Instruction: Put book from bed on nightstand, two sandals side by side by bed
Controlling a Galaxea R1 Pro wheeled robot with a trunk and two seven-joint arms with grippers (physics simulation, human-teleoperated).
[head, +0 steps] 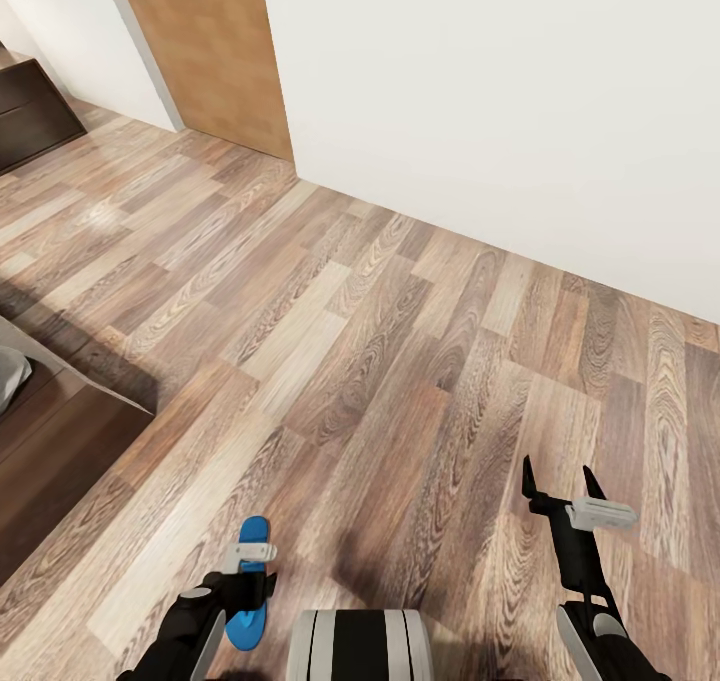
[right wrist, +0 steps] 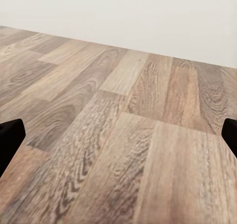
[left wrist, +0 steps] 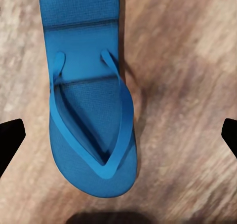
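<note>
One blue sandal lies flat on the wood floor just in front of my base, strap side up. My left gripper hangs right above it, pointing down. In the left wrist view the sandal lies between the wide-open fingertips, which do not touch it. My right gripper is open and empty over bare floor at the right, its fingertips also spread wide. A corner of the bed shows at the left edge. The book is out of view.
A white wall runs across the back, with a brown wooden door at the upper left. A dark-brown nightstand stands at the far upper left. Open wood floor stretches ahead and to the right.
</note>
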